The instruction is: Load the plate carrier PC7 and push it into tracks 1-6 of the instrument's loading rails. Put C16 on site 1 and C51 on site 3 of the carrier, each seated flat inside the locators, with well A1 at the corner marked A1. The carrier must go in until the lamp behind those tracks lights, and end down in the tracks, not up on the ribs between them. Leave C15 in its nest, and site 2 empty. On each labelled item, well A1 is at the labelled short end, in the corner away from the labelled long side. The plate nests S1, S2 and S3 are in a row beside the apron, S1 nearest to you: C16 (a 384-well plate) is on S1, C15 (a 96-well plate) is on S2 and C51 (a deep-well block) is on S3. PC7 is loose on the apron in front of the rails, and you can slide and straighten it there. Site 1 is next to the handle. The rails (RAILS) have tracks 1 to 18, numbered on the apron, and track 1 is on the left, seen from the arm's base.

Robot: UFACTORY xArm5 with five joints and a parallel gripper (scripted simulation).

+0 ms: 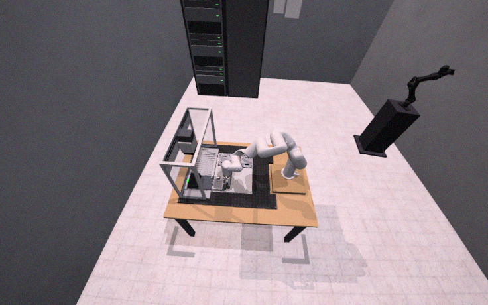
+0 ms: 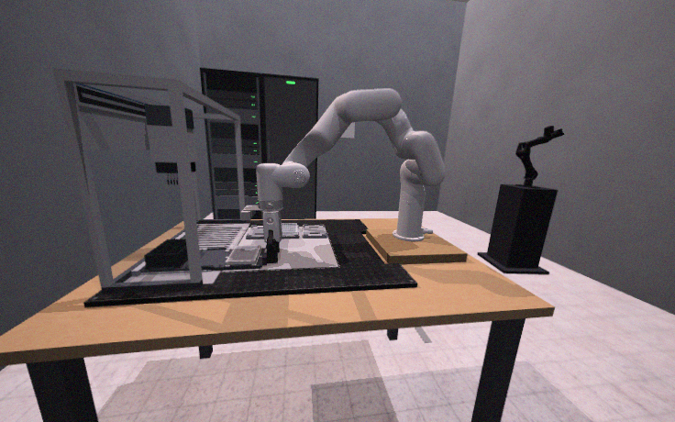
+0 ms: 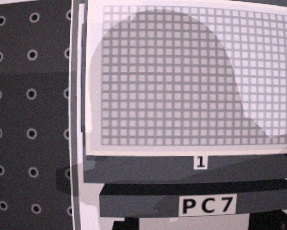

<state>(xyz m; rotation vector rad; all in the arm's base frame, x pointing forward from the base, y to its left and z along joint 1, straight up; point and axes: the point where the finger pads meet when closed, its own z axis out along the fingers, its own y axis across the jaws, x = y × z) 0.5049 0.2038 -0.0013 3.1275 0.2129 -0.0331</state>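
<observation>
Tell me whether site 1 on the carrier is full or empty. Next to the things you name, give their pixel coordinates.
Full: in the wrist view, a fine-grid plate (image 3: 165, 80) lies on the carrier (image 3: 135, 170) directly behind the "1" label (image 3: 200, 162).
</observation>
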